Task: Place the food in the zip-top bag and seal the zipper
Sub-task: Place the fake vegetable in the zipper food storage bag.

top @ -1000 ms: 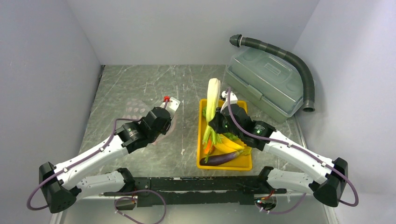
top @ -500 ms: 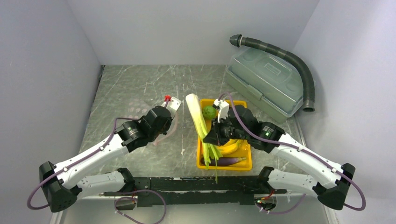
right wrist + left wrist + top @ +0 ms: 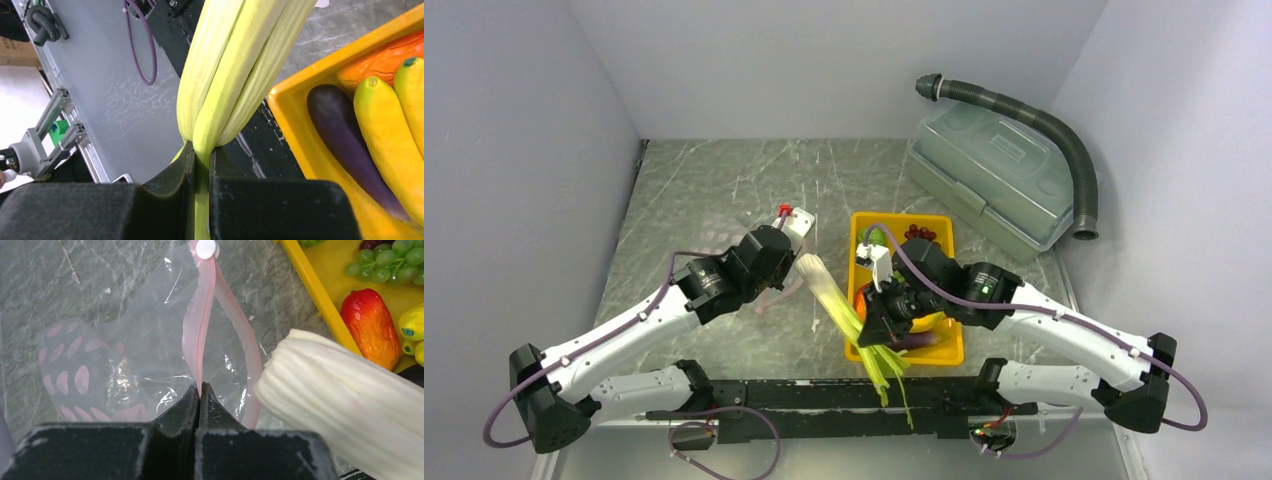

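Observation:
The clear zip-top bag (image 3: 125,355) lies on the table left of the yellow tray (image 3: 904,222). My left gripper (image 3: 199,390) is shut on its pink zipper strip (image 3: 200,335) and holds one lip up, so the mouth gapes. My right gripper (image 3: 201,150) is shut on the green leafy stalks (image 3: 839,310). It holds them tilted over the tray's left edge, with their pale thick end (image 3: 340,405) next to the bag mouth. Bananas (image 3: 395,130), an eggplant (image 3: 340,130), a red pepper (image 3: 369,325) and green grapes (image 3: 390,262) lie in the tray.
A grey-green lidded box (image 3: 994,180) and a corrugated hose (image 3: 1044,120) stand at the back right. White walls close in the left, back and right. The black frame bar (image 3: 844,395) runs along the near edge.
My right gripper has carried the stalks from above the tray toward the near edge, tipping their pale end toward the bag. My left gripper has kept its hold and barely shifted.

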`<state>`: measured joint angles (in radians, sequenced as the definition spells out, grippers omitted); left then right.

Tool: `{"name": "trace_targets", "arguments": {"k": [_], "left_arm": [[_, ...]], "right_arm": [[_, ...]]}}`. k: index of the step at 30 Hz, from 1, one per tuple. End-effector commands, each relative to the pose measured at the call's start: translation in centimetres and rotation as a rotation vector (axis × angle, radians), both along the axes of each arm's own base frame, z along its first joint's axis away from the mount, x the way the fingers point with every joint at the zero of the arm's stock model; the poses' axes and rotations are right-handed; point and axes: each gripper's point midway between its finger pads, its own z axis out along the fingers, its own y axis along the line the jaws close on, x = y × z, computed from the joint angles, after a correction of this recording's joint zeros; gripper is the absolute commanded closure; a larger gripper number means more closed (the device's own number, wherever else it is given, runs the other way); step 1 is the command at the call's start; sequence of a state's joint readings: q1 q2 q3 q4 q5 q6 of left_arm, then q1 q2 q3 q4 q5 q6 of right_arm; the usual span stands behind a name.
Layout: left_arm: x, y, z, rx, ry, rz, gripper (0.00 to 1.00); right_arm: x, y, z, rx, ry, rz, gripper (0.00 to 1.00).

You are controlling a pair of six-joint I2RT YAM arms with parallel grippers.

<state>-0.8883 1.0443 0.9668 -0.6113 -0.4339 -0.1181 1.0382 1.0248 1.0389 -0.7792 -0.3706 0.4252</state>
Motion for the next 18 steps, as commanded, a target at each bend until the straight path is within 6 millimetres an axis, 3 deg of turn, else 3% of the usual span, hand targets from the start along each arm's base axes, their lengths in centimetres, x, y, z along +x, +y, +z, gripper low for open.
{"name": "trace_targets", "arguments": {"k": [1,12,18], "left_arm": [[-0.2,-0.9,2.6,-0.094,-0.024,-0.024,1.00],[-1.6,-1.7,3.7,-0.151,-0.019,-0.123,1.00],[-2.6,-2.5,4.1,-0.177,-0.011,-0.206,1.00]], "right_arm": [[0.0,1.4,2.2,0.064,-0.020,0.039,1.00],[1.2,3.8,0.9,0.018,0.010,0.055,1.00],[1.5,5.6,1.5,0.020,0.035,0.103,1.00]]}}
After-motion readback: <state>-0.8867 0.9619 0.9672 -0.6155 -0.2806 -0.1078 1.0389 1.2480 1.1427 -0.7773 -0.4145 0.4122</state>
